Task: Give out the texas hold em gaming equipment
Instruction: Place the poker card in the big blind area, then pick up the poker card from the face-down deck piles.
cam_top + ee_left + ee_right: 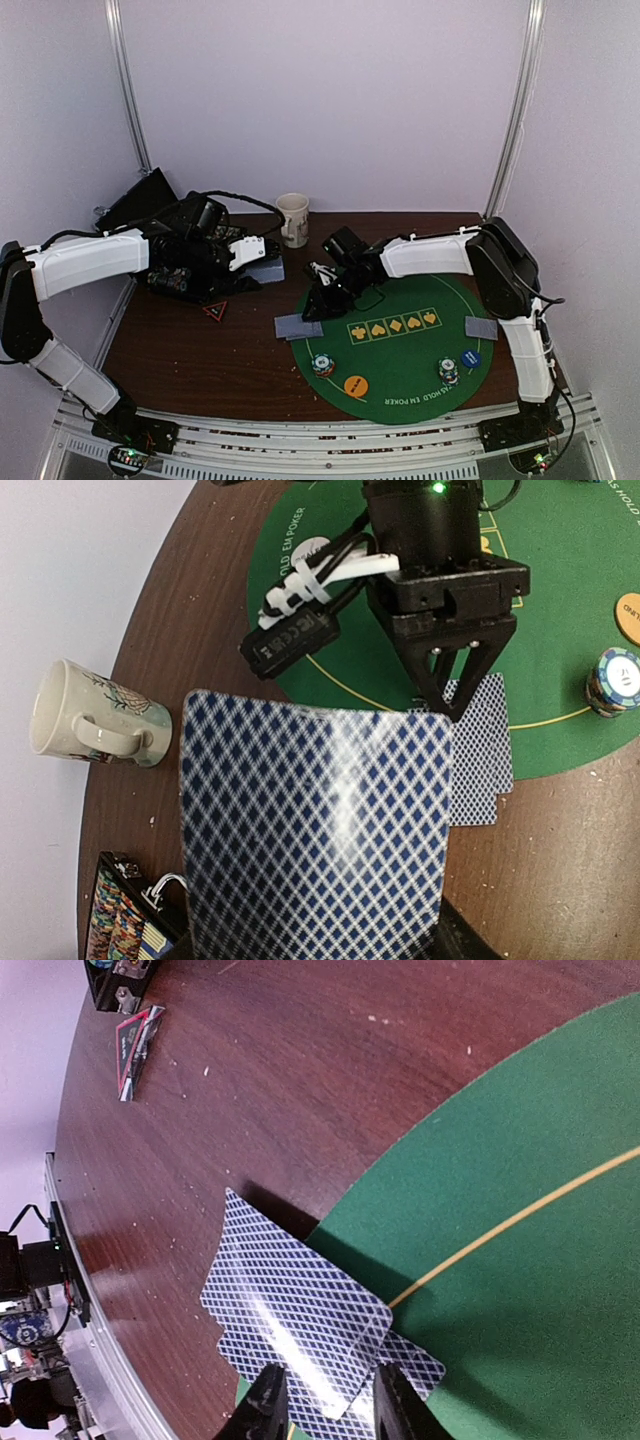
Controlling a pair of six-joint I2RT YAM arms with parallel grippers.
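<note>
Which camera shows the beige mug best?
The left wrist view: the mug appears large and close, handle and printed pattern visible. The top view shows it small and distant, upright. The right wrist view misses it.

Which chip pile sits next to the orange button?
The left chip pile, beside the orange button; the right pile sits by the blue button.

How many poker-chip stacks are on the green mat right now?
2. One chip stack sits near-left on the green mat, by the orange disc; the second stack near-right, by the blue disc. The right arm may hide more.
</note>
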